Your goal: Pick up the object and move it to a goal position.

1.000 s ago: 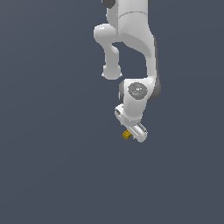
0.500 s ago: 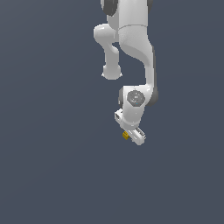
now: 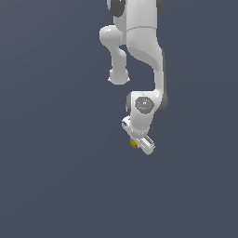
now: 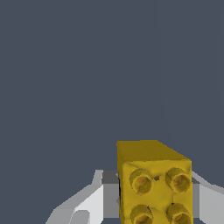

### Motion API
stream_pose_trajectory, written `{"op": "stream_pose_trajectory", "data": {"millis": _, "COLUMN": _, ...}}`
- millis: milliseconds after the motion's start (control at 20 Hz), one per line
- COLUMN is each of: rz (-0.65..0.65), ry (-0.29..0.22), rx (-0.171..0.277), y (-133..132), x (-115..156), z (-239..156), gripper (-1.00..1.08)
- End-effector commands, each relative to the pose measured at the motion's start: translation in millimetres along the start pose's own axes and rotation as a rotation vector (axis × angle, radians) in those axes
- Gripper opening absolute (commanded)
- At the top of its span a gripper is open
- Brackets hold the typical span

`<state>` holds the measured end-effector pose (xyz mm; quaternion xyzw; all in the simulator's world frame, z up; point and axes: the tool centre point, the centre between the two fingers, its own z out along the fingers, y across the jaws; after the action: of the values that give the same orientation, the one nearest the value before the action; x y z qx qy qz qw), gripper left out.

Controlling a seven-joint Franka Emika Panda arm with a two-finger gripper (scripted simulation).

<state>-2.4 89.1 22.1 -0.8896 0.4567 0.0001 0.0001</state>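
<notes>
The pincer (image 3: pixel 136 144) is clenched on the yellow studded block (image 3: pixel 133 144), a small mustard-coloured piece that sits between its two fingers. In the wrist view the block (image 4: pixel 154 183) fills the space between the pale fingers (image 4: pixel 89 203), one on each side and both pressed against its flanks; four round studs show on the face turned toward the camera, and the block's plain side runs away from the lens. The second finger is only partly visible at the picture's edge.

In the exterior view the block shows as a small yellow spot at the lower end of the white hand, on the side toward the exterior view's left, partly covered by the finger bar. The hand is tilted, its finger bar slanting down toward the exterior view's right. Above it comes the rounded wrist joint (image 3: pixel 143 106) with a grey disc on its face, and from there the white Franka arm (image 3: pixel 142 37) rises in a curve to the top of the picture, with a shorter link bending off toward the exterior view's left.

All around is a plain dark grey-blue surface (image 3: pixel 56 162), without marks or edges; whether the block hangs above it or touches it cannot be told.
</notes>
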Motion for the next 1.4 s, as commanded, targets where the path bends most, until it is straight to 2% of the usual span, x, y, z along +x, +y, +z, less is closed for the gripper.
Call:
{"op": "stream_pose_trajectory", "data": {"millis": 0, "rz": 0.0, "ry": 0.0, "rx": 0.0, "y": 0.1, "x": 0.1, "z": 0.1, "gripper": -1.0}}
{"op": "stream_pose_trajectory", "data": {"millis": 350, "rz": 0.0, "ry": 0.0, "rx": 0.0, "y": 3.0, "x": -3.0, "z": -10.5, "gripper": -1.0}}
{"op": "stream_pose_trajectory", "data": {"millis": 650, "rz": 0.0, "ry": -0.001, "rx": 0.0, "y": 10.4, "x": -10.3, "z": -36.8, "gripper": -1.0}}
{"op": "stream_pose_trajectory", "data": {"millis": 1350, "rz": 0.001, "ry": -0.002, "rx": 0.0, "y": 41.8, "x": -41.3, "z": -152.3, "gripper": -1.0}}
